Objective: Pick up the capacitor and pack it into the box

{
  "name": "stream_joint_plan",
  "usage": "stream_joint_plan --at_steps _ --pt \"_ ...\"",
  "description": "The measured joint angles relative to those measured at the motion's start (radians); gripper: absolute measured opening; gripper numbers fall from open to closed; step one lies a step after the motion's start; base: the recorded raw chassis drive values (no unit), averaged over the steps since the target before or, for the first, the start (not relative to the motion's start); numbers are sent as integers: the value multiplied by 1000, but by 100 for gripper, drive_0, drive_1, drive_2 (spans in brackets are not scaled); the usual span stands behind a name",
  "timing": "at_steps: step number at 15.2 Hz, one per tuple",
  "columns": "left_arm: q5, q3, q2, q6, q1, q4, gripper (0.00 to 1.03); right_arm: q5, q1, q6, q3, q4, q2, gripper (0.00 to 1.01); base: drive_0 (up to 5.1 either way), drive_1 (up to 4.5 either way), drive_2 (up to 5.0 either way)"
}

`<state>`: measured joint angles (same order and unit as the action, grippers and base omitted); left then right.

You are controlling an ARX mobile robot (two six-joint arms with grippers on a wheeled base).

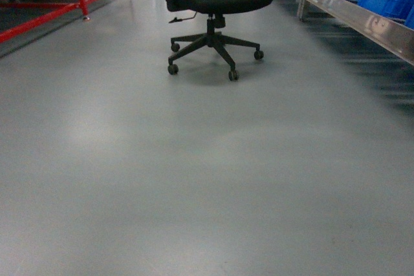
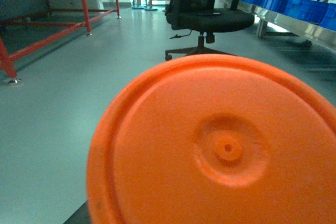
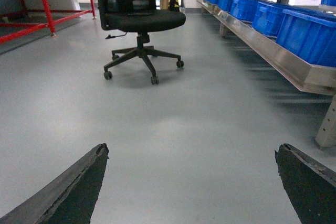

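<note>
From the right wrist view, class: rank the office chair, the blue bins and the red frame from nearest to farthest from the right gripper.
1. Blue bins, on the right; the nearest one is clearly nearer than the chair.
2. Office chair, ahead, left of centre.
3. Red frame, far left.

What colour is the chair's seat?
Black. The chair shows best in the right wrist view.

Head view: neither arm nor gripper visible.

Right gripper [image 3: 191,182]: two dark fingers [image 3: 73,187] at lower corners of right wrist view, spread wide apart, nothing between them, pointing forward, roughly level above floor.

Left gripper: fingers not visible in left wrist view; orange capacitor [image 2: 220,145] end face fills lens close up, hiding jaws. Dark sliver at bottom left edge, unclear whether finger. Capacitor gripped. Left wrist aimed forward, roughly level.
</note>
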<state>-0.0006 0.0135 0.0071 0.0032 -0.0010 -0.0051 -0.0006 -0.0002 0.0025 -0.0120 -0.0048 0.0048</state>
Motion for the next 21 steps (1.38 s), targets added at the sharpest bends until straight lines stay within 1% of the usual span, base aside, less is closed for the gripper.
stream_joint_plan --at_steps 21 --pt "0 0 0 0 0 0 44 0 0 0 0 0 0 98 -504 241 241"
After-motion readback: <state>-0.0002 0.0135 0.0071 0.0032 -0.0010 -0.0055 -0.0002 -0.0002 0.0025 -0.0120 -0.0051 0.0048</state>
